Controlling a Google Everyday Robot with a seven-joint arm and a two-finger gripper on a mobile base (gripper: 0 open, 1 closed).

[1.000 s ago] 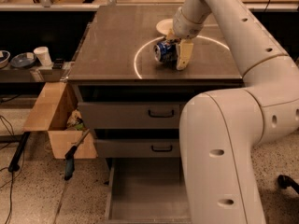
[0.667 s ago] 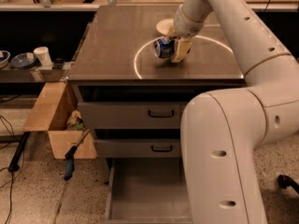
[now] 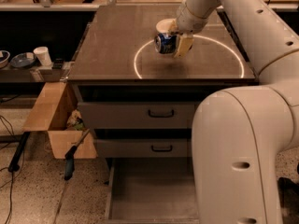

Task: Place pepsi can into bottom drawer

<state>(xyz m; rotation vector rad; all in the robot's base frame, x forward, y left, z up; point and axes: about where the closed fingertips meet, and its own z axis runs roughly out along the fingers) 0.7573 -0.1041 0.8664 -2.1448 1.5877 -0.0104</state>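
Note:
The blue pepsi can (image 3: 165, 43) is held in my gripper (image 3: 174, 43), lifted a little above the brown cabinet top (image 3: 112, 50), inside the white ring marked on it. The gripper's cream fingers (image 3: 184, 45) are shut on the can from its sides. A white round bowl (image 3: 163, 26) sits just behind the can, partly hidden by the gripper. The bottom drawer (image 3: 154, 190) is pulled open at the cabinet's foot, showing a flat grey floor with nothing in it. My big white arm (image 3: 247, 139) covers the drawer's right part.
Two upper grey drawers with black handles (image 3: 161, 113) are closed. A cardboard box (image 3: 49, 118) and a blue-handled tool (image 3: 70, 160) stand left of the cabinet. A side shelf holds a white cup (image 3: 43, 56) and a dish (image 3: 22, 60).
My gripper has closed on the can and raised it off the cabinet top; it has moved slightly up and away from the surface.

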